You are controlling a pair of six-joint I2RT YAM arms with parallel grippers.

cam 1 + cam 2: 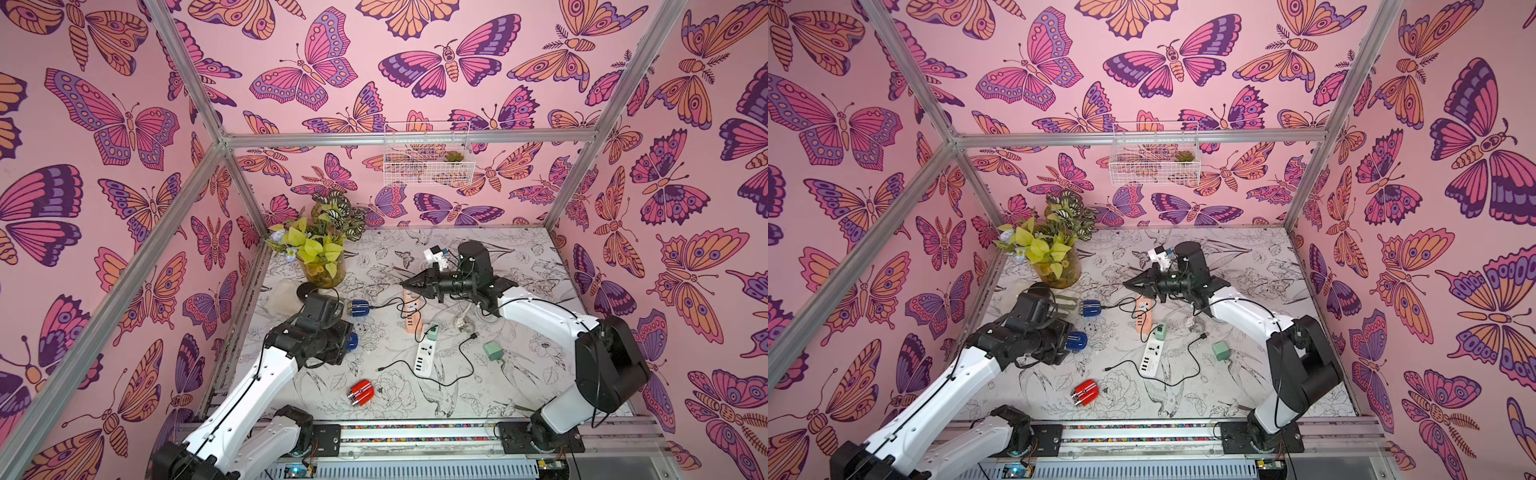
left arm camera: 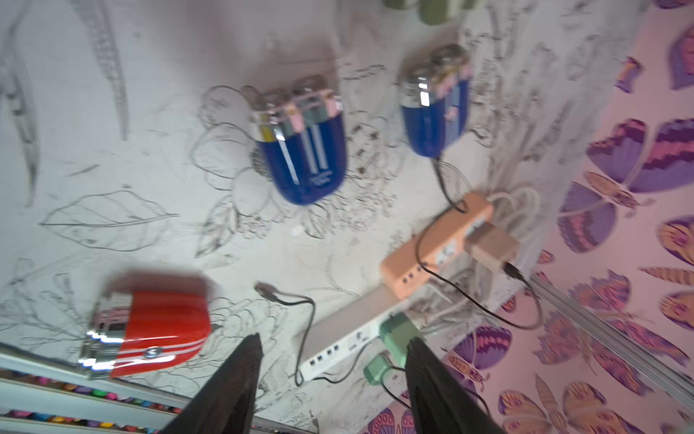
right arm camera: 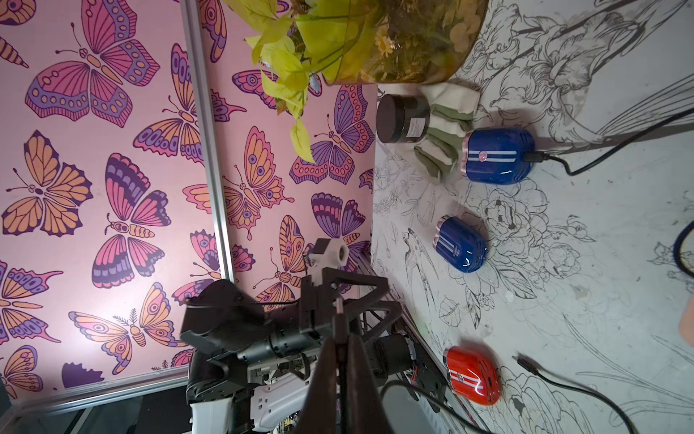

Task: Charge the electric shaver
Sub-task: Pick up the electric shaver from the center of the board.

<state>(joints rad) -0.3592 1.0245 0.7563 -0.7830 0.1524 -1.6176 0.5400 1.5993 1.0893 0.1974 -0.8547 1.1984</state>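
Right wrist cam: corded blue shaver (image 3: 495,156) lies flat, heads twd cloth (image 3: 450,112).

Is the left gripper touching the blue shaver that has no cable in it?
Apart. The left wrist view shows the open left gripper with bare table between its fingertips and the uncabled blue shaver.

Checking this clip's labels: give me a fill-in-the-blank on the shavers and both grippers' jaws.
1. Besides the far blue shaver and the near blue shaver, the third shaver is ___.
2. The black cable is plugged into the ___ blue shaver.
3. The left gripper has its jaws ___, holding nothing.
4. The right gripper has its jaws ___.
Missing words: red; far; open; shut.
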